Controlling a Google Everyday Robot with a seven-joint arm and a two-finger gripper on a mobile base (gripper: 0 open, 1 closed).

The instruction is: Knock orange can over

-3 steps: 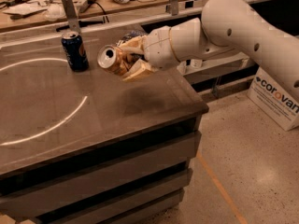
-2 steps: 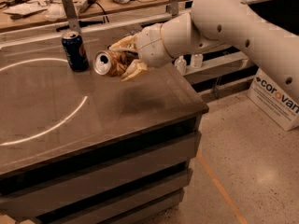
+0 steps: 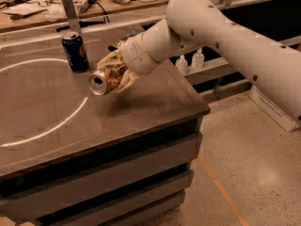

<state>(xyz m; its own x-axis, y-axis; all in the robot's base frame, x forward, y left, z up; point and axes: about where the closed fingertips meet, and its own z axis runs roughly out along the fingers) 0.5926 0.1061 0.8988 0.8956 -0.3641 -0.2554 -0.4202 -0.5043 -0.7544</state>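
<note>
The orange can (image 3: pixel 104 81) lies on its side between the fingers (image 3: pixel 123 82) of my gripper (image 3: pixel 113 75), its silver top facing left. It hangs just above the dark tabletop (image 3: pixel 141 112), near the middle, with its shadow on the surface below. The gripper is shut on the can. My white arm (image 3: pixel 221 36) reaches in from the right. The tan-gold body is mostly hidden by the fingers.
A dark blue soda can (image 3: pixel 75 51) stands upright just left of and behind the gripper. A white arc (image 3: pixel 56 126) is reflected on the tabletop. A cluttered workbench (image 3: pixel 42 8) runs behind. Small bottles (image 3: pixel 189 61) sit on a shelf to the right, and a white box (image 3: pixel 277 109) is on the floor.
The gripper has carried the orange can lower and slightly left. The blue can has not moved.
</note>
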